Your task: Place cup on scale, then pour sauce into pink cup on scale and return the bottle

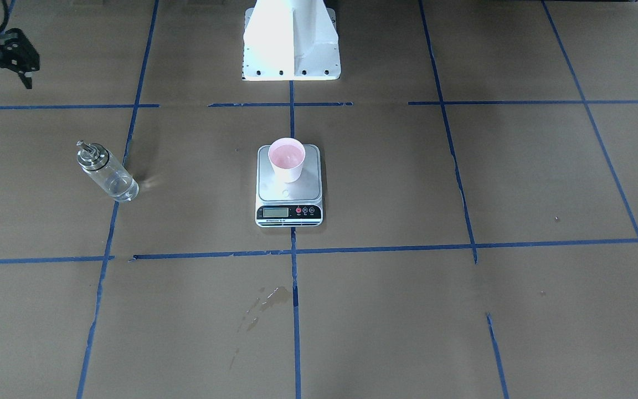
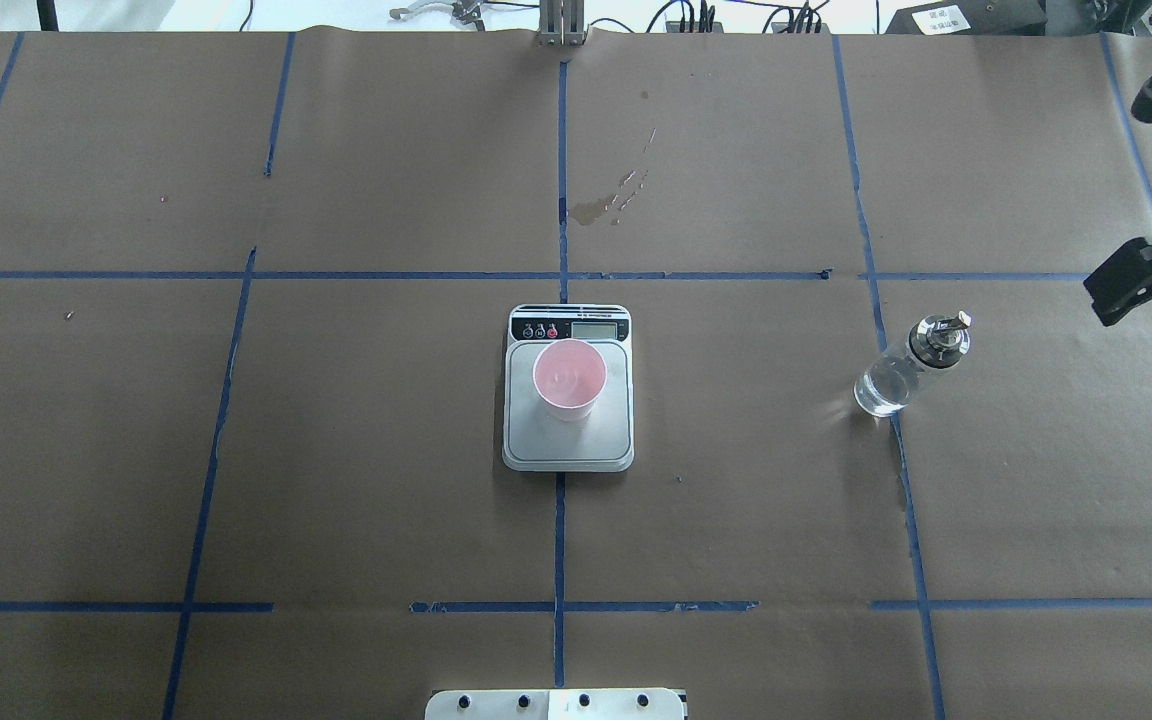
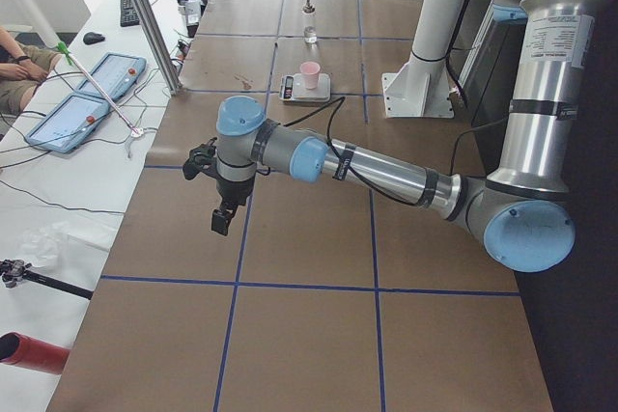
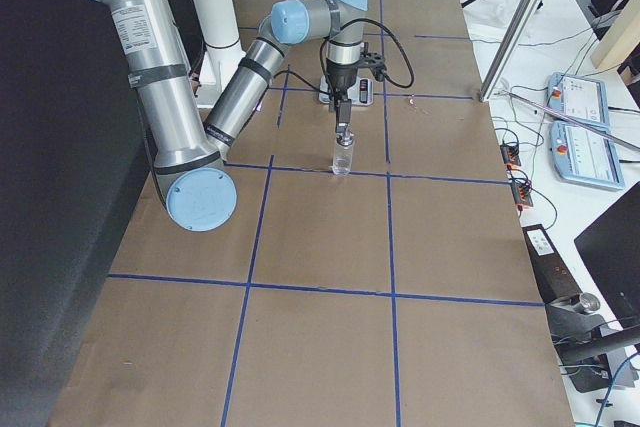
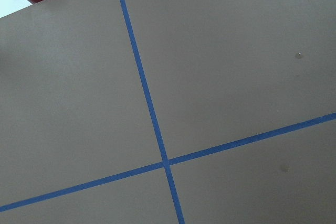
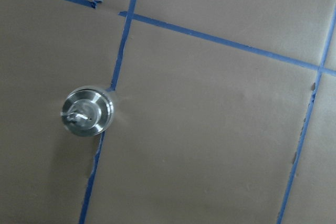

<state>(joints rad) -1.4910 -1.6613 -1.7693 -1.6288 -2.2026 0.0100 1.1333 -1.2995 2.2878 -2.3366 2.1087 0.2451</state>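
The pale pink cup [image 1: 287, 160] stands upright on the scale [image 1: 274, 191], near the middle of the steel platform; it also shows in the overhead view [image 2: 569, 380]. The clear glass bottle [image 1: 106, 174] with the silver spout cap stands alone on the paper to the robot's right [image 2: 901, 375], with clear liquid low in it. My right gripper [image 1: 3, 77] hangs raised above the bottle, apart from it, and looks open and empty. The right wrist view looks straight down on the bottle cap [image 6: 86, 111]. My left gripper [image 3: 222, 219] shows only in the exterior left view, far from the scale; I cannot tell its state.
The robot base [image 1: 291, 44] stands behind the scale. A wet stain [image 1: 269, 299] marks the brown paper on the operators' side. Blue tape lines grid the table. A side bench with tablets [image 3: 87, 103] and cables lies beyond the far edge.
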